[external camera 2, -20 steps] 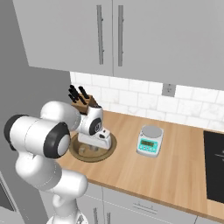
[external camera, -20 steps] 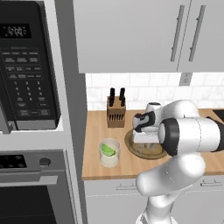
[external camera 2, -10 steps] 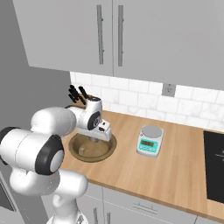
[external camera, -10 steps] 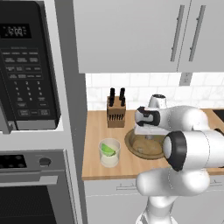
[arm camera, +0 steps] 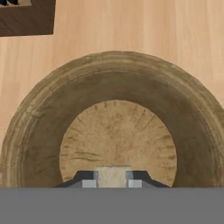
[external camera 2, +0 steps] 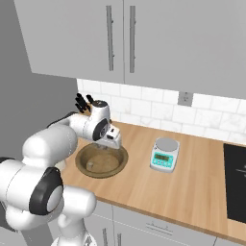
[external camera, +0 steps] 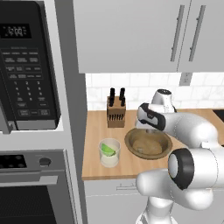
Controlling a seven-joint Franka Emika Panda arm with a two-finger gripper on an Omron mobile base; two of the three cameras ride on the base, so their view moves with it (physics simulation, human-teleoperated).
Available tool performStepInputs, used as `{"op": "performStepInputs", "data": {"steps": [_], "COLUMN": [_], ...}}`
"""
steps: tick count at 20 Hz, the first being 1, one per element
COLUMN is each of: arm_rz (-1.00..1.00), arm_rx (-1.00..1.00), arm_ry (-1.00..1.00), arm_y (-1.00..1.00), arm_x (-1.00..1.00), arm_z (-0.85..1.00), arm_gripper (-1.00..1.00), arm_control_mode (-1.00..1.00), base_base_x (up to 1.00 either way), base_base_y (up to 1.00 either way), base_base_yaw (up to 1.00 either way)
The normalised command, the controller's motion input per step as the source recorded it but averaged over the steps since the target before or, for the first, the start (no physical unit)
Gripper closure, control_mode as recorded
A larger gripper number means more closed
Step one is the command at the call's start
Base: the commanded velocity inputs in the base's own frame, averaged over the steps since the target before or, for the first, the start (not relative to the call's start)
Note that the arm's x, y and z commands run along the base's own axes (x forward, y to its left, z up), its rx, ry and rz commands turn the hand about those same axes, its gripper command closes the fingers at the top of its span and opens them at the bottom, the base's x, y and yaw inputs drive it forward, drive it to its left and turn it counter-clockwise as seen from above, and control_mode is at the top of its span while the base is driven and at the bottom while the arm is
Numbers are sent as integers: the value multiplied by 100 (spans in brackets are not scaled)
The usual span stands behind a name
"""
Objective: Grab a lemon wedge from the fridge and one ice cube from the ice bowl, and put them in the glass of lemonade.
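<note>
My gripper (arm camera: 113,180) is shut on a small pale ice cube (arm camera: 113,175) and hangs just above the middle of the ice bowl (arm camera: 39,127), a wide brown wooden bowl. In the base views the hand (external camera: 151,117) (external camera 2: 111,137) hovers over the bowl (external camera: 148,144) (external camera 2: 102,161). Left of the bowl, by the counter's front edge, stands the glass of lemonade (external camera: 109,153). The yellow-green lemon wedge (external camera: 107,150) sits inside it. The fridge is out of view.
A knife block (external camera: 116,114) (external camera 2: 82,102) (arm camera: 26,17) stands behind the bowl by the tiled wall. A small kitchen scale (external camera 2: 164,153) sits to the bowl's right. A microwave (external camera: 26,65) and oven (external camera: 30,192) fill the left wall, and a dark cooktop (external camera 2: 235,185) lies far right.
The hand has lifted a little out of the bowl with the ice cube between its fingers, and the elbow has swung to the right.
</note>
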Motion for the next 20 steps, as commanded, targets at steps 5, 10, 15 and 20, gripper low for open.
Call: {"op": "performStepInputs", "data": {"steps": [5, 10, 15, 20], "arm_rz": [0, 0, 1, 12], "arm_rx": [2, 0, 0, 0], "arm_ry": [-2, -9, -9, 0], "arm_y": [0, 1, 1, 61], "arm_x": [0, 0, -28, -47], "arm_z": [34, 11, 14, 10], "arm_gripper": [100, 100, 100, 100], "arm_control_mode": [-100, -100, -100, -100], "base_base_x": [0, 0, 0, 0], "base_base_y": [0, 0, 0, 0], "base_base_yaw": [0, 0, 0, 0]}}
